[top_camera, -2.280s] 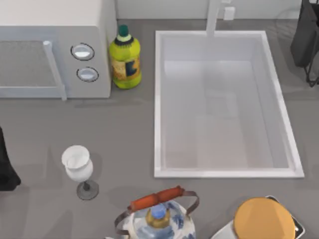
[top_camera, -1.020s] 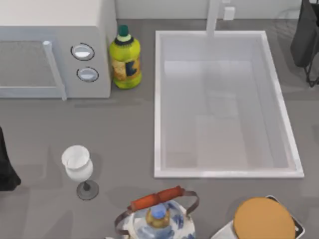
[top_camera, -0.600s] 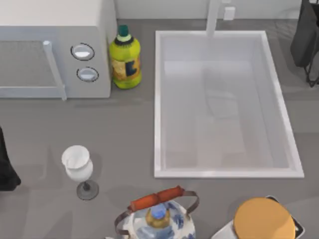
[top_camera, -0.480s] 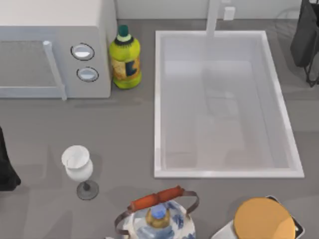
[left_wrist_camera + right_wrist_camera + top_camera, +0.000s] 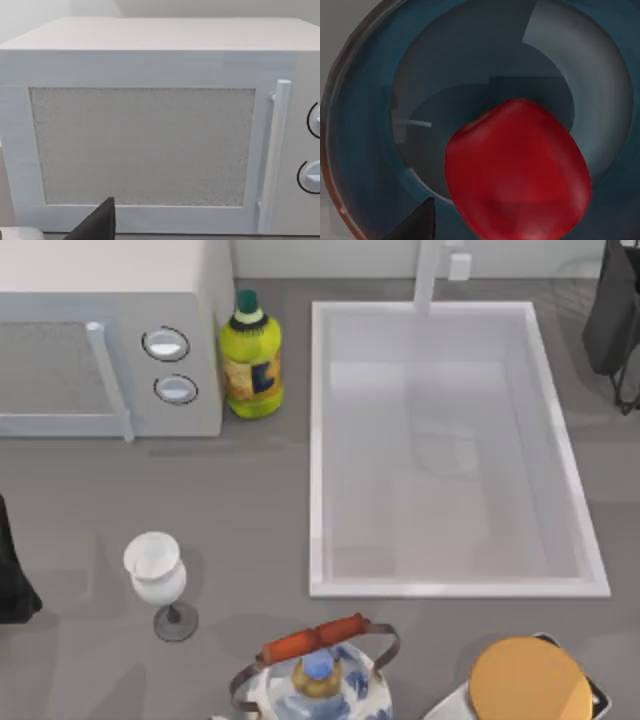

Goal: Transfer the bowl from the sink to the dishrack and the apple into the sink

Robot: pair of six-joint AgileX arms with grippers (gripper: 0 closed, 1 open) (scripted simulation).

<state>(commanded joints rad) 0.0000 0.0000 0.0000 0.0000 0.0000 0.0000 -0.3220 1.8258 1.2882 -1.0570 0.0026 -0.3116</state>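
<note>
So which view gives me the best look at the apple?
The right wrist view: the apple sits large and close, in front of the bowl's dark teal inside. The top view has the sink, the left wrist view the microwave.

glossy apple (image 5: 517, 170), glossy glazed bowl (image 5: 365, 125).

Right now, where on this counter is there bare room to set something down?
The widest bare patch is the grey counter between the microwave, the sink and the wine glass. The sink's white floor lies bare too. It is crowded along the near edge, with the kettle and the orange disc.
</note>
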